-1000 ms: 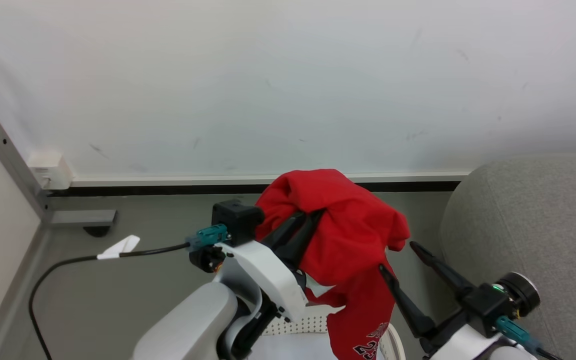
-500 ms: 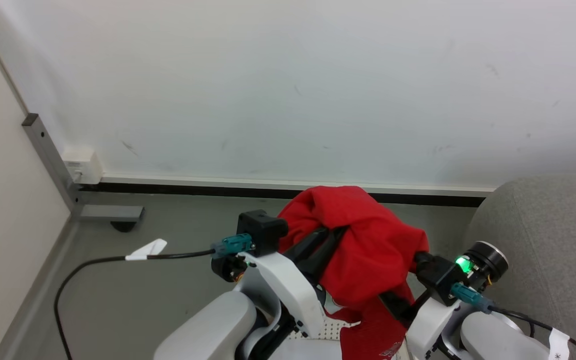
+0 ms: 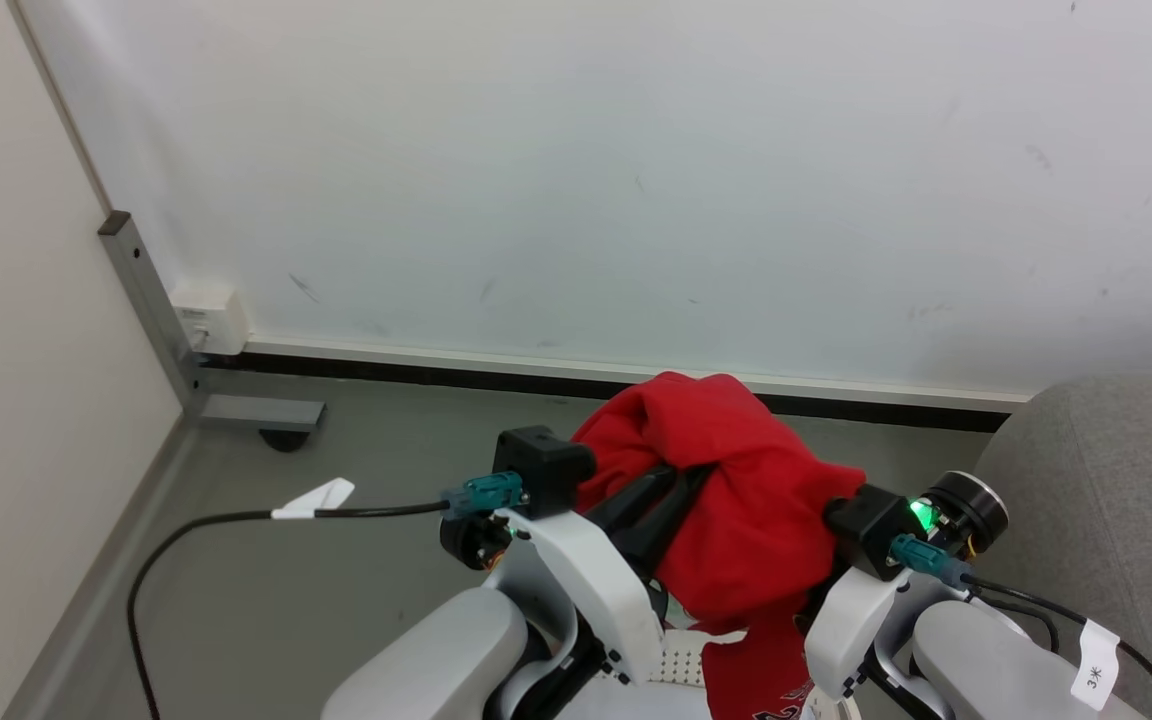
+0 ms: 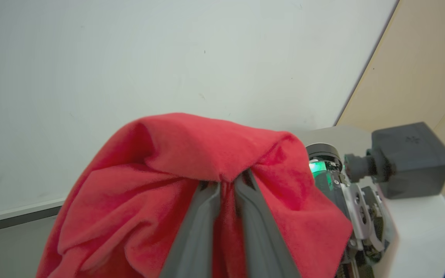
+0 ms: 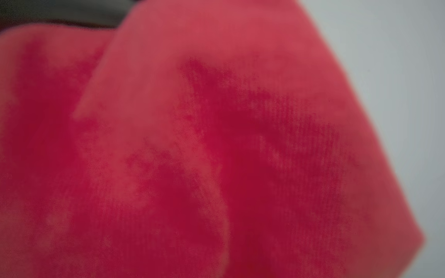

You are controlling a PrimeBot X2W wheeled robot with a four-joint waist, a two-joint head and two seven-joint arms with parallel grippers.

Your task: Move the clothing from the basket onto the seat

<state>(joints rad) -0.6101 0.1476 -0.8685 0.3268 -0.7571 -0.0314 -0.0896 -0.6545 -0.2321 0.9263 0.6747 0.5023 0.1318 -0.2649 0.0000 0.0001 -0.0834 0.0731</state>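
Your left end effector [image 4: 226,184] is pinched closed on a fold of the clothing [image 3: 736,500], holding it up over the basket [image 3: 678,662] at 6 o'clock. The seat [image 3: 1116,470] lies at 3 o'clock. Your right end effector [image 3: 861,530] is buried in fabric, so I cannot tell its opening.

Clothing [image 3: 736,500]: red cloth, matt, fine knit grain close up. Seat [image 3: 1116,470], lower right: grey woven fabric, coarse. Basket [image 3: 678,665], bottom centre: white perforated plastic. Arm shells [image 3: 586,580]: smooth, semi-gloss white plastic. Wall [image 3: 636,150]: matt, scuffed.
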